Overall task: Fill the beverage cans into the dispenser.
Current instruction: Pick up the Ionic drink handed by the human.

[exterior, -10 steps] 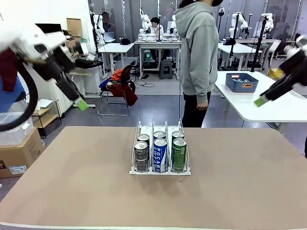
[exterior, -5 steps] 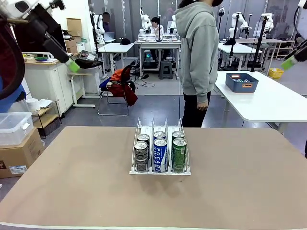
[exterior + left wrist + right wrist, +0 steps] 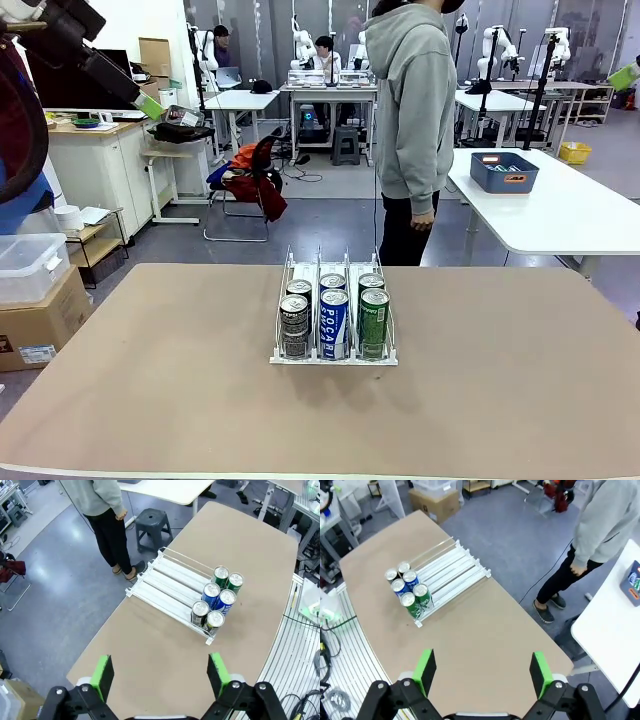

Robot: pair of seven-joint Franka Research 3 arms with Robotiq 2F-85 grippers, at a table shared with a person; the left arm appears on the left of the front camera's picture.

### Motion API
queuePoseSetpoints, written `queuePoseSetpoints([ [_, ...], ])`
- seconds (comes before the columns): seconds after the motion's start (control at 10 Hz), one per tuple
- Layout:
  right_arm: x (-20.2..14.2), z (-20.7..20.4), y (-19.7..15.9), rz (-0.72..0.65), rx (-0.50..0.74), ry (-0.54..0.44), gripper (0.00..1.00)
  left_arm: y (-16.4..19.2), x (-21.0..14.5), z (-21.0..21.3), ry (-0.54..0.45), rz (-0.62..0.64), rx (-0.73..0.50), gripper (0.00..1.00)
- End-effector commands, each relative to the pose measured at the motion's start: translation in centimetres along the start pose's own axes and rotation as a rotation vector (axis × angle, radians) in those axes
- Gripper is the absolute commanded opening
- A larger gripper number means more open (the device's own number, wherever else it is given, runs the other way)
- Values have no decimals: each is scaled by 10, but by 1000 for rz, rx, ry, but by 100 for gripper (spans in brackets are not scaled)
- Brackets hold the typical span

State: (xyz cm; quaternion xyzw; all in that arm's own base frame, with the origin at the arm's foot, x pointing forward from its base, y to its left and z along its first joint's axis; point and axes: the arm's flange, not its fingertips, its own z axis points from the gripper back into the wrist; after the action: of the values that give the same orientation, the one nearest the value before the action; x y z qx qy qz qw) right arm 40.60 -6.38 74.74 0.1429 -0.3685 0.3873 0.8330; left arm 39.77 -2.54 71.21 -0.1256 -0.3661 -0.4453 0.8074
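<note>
**Operator:** Where does the rack lie from my end effectors?

**Spotter:** Below and ahead of both. Your left end effector (image 3: 160,674) and right end effector (image 3: 482,672) hang high over the brown bench (image 3: 150,380). Both are released, with the green pads spread wide and nothing between them. The three-lane dispenser of clear plastic and thin wire on a white base (image 3: 335,358) sits mid-bench, well apart from either arm. In the left wrist view it lies up and to the right of the pads. In the right wrist view it lies up and to the left. I'd judge neither arm clearly nearer.

**Operator:** Which way does it run?

**Spotter:** Its lanes run lengthwise from your side towards the person in the grey hoodie (image 3: 410,110) at the far edge. Six slim aluminium cans stand upright, two deep at your end of the lanes. You have dark grey cans (image 3: 294,325) in your left lane, blue-and-white cans (image 3: 334,322) in the middle and green cans (image 3: 374,320) on your right. The far stretch of each lane is bare.

**Operator:** Anything readable?

**Spotter:** "POCARI" reads on the front blue-and-white can. The print on the dark grey and green cans is too small to make out. Every can I can see is already in a lane, so I'd judge your filling is either done or waiting on more cans.
</note>
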Motion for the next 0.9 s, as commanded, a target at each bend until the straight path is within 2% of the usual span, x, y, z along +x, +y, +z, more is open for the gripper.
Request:
queuePoseSetpoints([
  [0.0, -2, -7, 2, 12, 9, 19, 100, -14, -12, 3, -30, -88, -38, 100],
  [0.1, -2, -7, 2, 12, 9, 19, 100, 0, 0, 0, 0, 0, 0, 100],
  [0.8, 1, -5, 1, 4, 6, 7, 100, -2, -2, -1, 4, -5, -10, 100],
])
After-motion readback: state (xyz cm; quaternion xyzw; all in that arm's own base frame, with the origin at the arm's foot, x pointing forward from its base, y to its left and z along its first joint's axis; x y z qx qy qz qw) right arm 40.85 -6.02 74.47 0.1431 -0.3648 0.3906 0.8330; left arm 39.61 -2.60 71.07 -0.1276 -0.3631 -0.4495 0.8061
